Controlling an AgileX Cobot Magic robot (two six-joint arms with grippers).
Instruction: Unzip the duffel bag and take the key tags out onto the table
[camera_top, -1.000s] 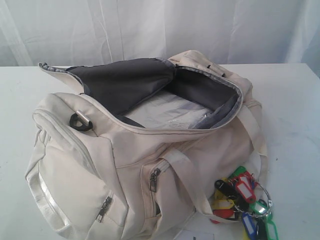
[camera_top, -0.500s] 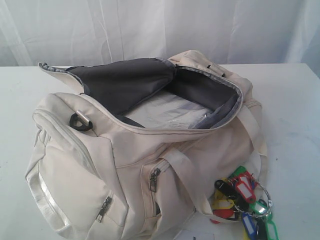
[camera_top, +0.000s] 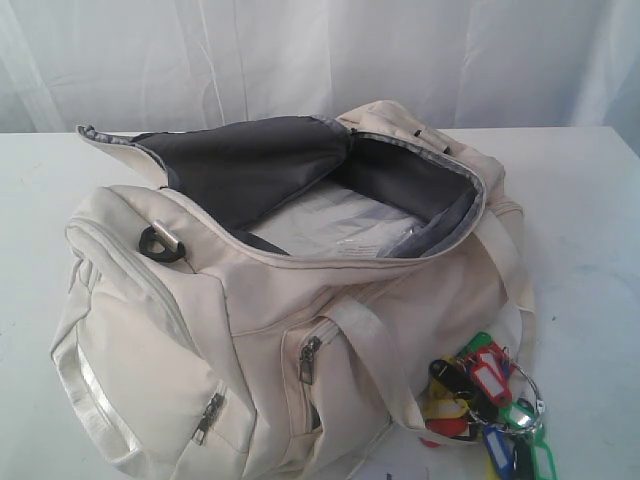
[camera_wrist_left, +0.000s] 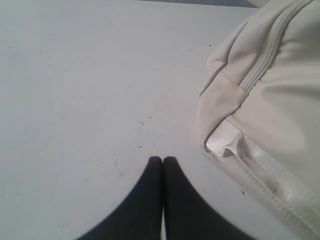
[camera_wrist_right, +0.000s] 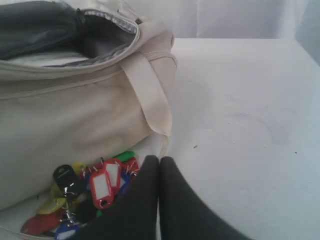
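The cream duffel bag (camera_top: 280, 300) lies on the white table (camera_top: 580, 220) with its top unzipped, showing dark grey lining and a clear plastic sheet inside. The key tags (camera_top: 480, 400) lie in a coloured bunch on the table by the bag's front right corner, beside a webbing strap. Neither arm shows in the exterior view. My left gripper (camera_wrist_left: 162, 159) is shut and empty above bare table, next to the bag's end (camera_wrist_left: 265, 115). My right gripper (camera_wrist_right: 159, 159) is shut and empty, in the air short of the key tags (camera_wrist_right: 100, 185) and the bag's strap (camera_wrist_right: 150, 95).
A white curtain (camera_top: 320, 50) hangs behind the table. The black D-ring (camera_top: 160, 240) sits on the bag's left top. Zipped side pockets (camera_top: 310, 360) face the front. Bare tabletop extends to the right of the bag.
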